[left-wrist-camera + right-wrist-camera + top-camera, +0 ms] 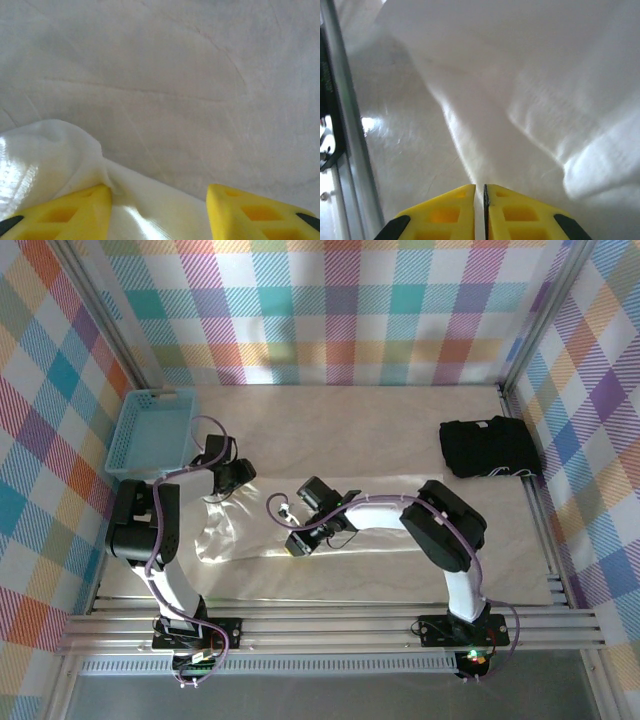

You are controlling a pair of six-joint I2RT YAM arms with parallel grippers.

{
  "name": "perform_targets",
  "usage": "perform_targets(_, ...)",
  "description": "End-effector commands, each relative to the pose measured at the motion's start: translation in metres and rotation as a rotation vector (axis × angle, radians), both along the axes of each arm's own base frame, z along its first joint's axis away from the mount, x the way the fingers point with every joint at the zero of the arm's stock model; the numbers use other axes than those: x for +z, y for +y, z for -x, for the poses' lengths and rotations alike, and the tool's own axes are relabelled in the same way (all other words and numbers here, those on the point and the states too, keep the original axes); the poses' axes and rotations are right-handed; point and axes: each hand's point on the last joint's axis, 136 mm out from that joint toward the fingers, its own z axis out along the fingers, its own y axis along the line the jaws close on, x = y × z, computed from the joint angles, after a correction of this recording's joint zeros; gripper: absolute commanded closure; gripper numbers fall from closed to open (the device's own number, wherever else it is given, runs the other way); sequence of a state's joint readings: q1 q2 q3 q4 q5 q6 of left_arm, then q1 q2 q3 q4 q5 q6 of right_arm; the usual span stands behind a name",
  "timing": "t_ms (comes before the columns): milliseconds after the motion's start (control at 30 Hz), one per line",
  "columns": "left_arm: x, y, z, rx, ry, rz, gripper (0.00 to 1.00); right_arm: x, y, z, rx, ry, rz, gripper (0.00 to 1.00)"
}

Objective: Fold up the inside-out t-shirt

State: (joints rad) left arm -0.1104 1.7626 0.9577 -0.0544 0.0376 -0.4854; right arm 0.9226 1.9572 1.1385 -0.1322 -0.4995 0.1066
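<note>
Left gripper (pixel 159 195) sitting farther back, jaws standing apart, gripping nothing, straddling far-left corner of inside-out t-shirt (pixel 240 537). Shirt lying flat mid-table, long axis running left-right. Right gripper (pixel 480 189) sitting closed at near edge, seemingly pinching fabric ridge; I'm judging right arm better placed for folding

Beyond the inside-out t-shirt (pixel 240 535), bare table (pixel 340 430) lies open between blue basket (pixel 150 432) and black garment (pixel 488 447).

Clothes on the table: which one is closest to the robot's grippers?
The white t-shirt, spread out in the middle. The black one lies folded far to the right.
</note>
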Motion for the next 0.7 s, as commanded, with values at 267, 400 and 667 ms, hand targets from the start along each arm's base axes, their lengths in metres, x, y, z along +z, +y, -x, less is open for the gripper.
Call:
perform_targets(267,0.044,0.043,0.062,0.092,-0.014,-0.138,0.13,0.071,0.001,-0.007,0.017,-0.136,-0.189,0.65)
perform_targets(400,0.025,0.056,0.095,0.116,0.092,-0.167,0.00,0.073,-0.001,-0.016,-0.010,-0.142,-0.203,0.60)
perform_targets(667,-0.010,0.044,0.121,0.056,0.243,-0.113,0.00,0.066,-0.012,-0.021,-0.030,-0.136,-0.187,0.58)
